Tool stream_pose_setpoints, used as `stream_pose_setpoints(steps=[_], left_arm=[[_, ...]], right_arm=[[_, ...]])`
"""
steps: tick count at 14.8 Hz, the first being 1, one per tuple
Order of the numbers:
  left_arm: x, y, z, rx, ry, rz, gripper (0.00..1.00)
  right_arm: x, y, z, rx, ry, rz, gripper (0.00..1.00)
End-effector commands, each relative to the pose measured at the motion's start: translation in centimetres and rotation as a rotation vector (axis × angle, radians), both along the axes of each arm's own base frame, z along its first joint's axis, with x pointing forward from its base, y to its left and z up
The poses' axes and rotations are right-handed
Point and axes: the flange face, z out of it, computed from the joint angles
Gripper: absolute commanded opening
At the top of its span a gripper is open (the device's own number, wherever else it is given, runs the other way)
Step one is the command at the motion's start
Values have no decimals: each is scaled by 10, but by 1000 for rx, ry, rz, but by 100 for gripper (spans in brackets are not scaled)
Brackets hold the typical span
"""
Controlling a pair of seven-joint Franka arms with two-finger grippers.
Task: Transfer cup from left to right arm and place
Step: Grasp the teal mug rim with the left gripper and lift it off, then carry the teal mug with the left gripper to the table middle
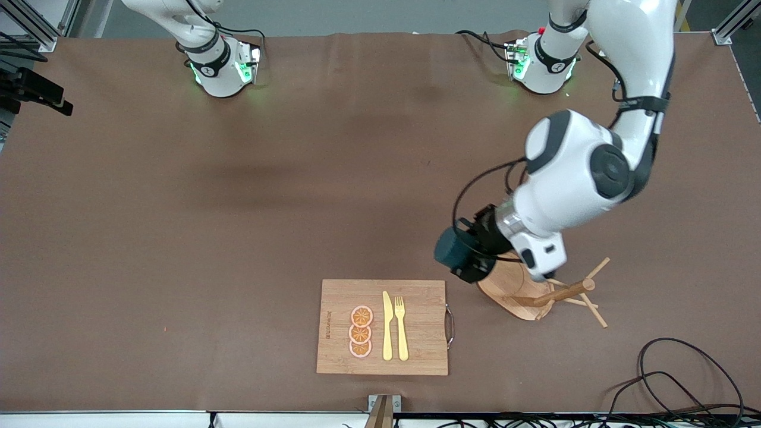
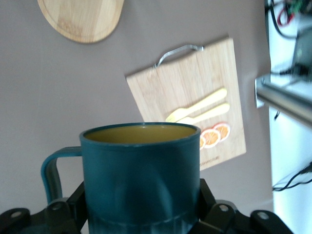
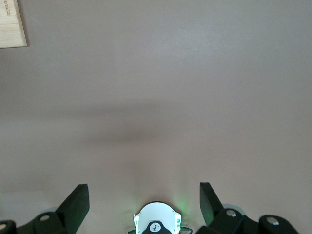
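The dark teal cup [image 1: 452,249] hangs in the air, my left gripper [image 1: 472,257] shut on its lower body. It is over the table beside the wooden peg rack's base [image 1: 514,291]. In the left wrist view the cup [image 2: 141,170] fills the foreground, showing its yellowish inside and its loop handle [image 2: 51,170], with black fingers [image 2: 78,200] pressed on both sides. My right gripper [image 3: 144,195] is open with nothing between its fingers [image 3: 78,200]. It is at the left edge of the front view and looks down on bare table and its own arm's base [image 3: 157,222].
A wooden cutting board [image 1: 422,333] lies near the table's front edge, carrying a yellow knife [image 1: 387,326], a yellow fork [image 1: 402,328] and three orange slices [image 1: 361,331]. The peg rack stands beside it toward the left arm's end. Cables [image 1: 684,380] lie at the front corner.
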Motion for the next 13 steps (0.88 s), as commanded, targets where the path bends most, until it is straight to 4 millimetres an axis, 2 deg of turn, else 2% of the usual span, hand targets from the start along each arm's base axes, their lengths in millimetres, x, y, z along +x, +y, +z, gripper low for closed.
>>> stream_pose_setpoints(steps=[1, 3, 7, 10, 13], left_arm=[[-42, -60, 17, 78, -58, -89, 57], [-84, -118, 14, 186, -148, -220, 54], [-151, -197, 2, 338, -324, -385, 49], [-195, -252, -24, 424, -517, -499, 51], [-230, -291, -69, 509, -701, -595, 51]], right_arm=[[-6, -3, 3, -2, -1, 5, 100], [-6, -3, 3, -2, -1, 5, 100], [-6, -3, 3, -2, -1, 5, 100], [-6, -3, 4, -2, -3, 5, 100], [-5, -3, 4, -3, -4, 4, 100]])
